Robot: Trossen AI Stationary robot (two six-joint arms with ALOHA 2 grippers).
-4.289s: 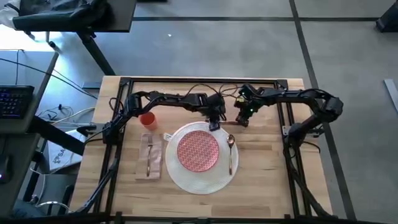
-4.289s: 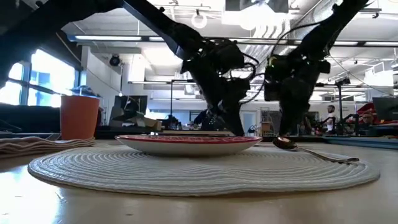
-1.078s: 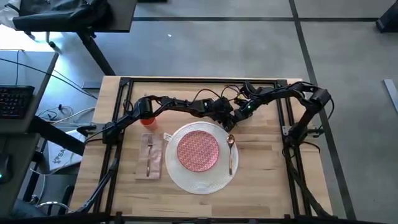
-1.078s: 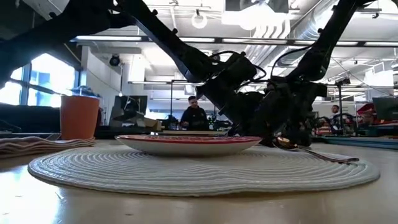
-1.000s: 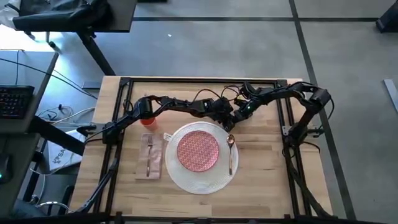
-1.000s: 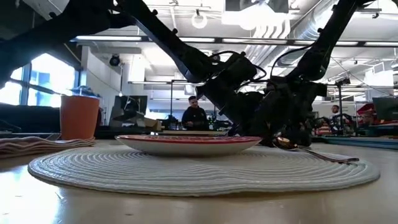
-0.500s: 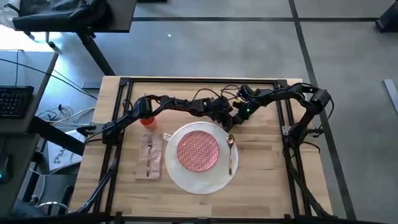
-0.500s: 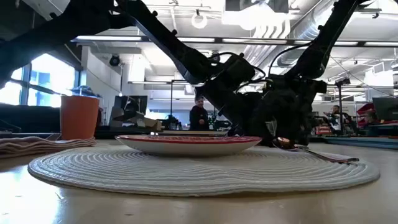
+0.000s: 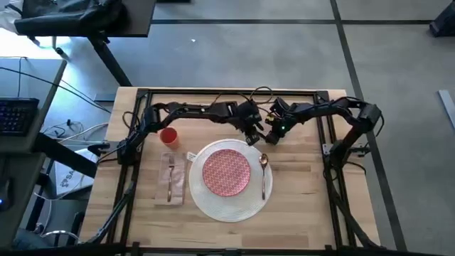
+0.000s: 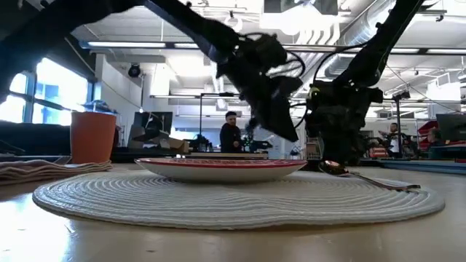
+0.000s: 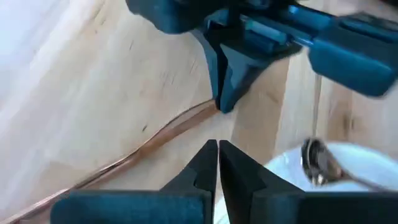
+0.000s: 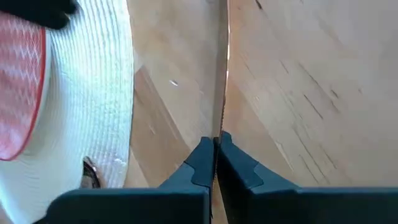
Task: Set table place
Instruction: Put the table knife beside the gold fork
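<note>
A red-patterned plate lies on the round white placemat. A gold spoon rests on the mat's right side. A fork lies on the beige napkin, and the orange cup stands behind it. My right gripper is low behind the mat's far right rim, shut on a thin gold piece of cutlery. Just left of it and higher, my left gripper is shut on nothing. My right gripper pinches one end of the thin gold cutlery piece between its two fingers. The piece runs straight on past the fingertips, along them, low over the bare wood. Whether its far end rests on the table, I cannot tell.
The black frame rails run along the table's far and side edges. Bare wood lies right of the placemat. A person stands in the room beyond the table.
My left gripper has risen from table height beside the right gripper and drawn back a little toward the table's left. My right gripper has stayed low behind the placemat.
</note>
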